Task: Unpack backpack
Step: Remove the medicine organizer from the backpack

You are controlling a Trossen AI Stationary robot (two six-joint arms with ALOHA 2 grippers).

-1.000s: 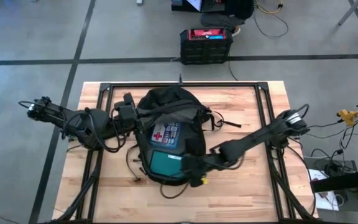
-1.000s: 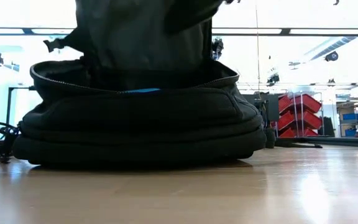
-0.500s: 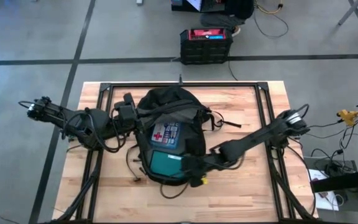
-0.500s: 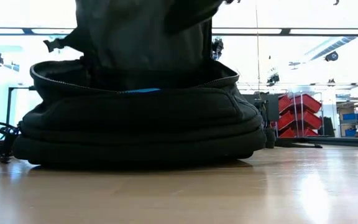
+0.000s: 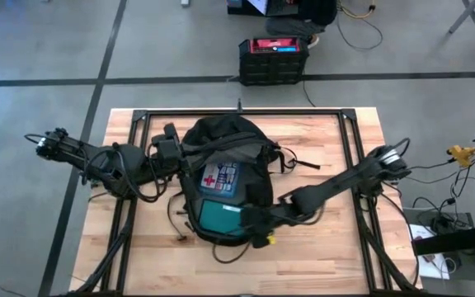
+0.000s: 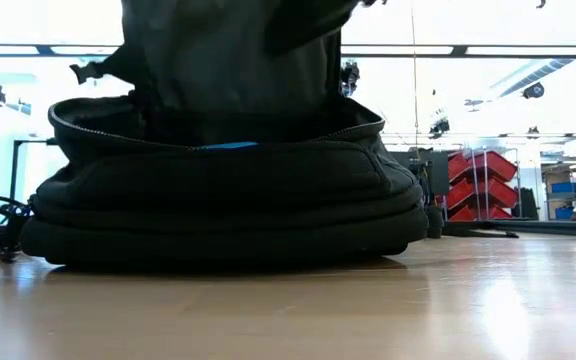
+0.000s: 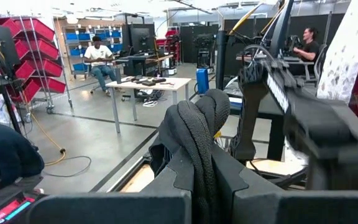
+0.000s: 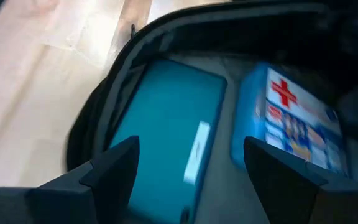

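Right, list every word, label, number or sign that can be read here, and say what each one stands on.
Red cross sign: on the blue-and-white box inside the open backpack, beside the teal case.
Small print under that cross: too blurred to read.
White label on the teal case: blurred, unreadable.
Red-topped crate on the floor: blue label too small to read.
No readable words or numbers anywhere.

Even overhead light in high view. Low view backlit: backpack [image 6: 228, 190] was dark silhouette, background overexposed. Right wrist view blurred.
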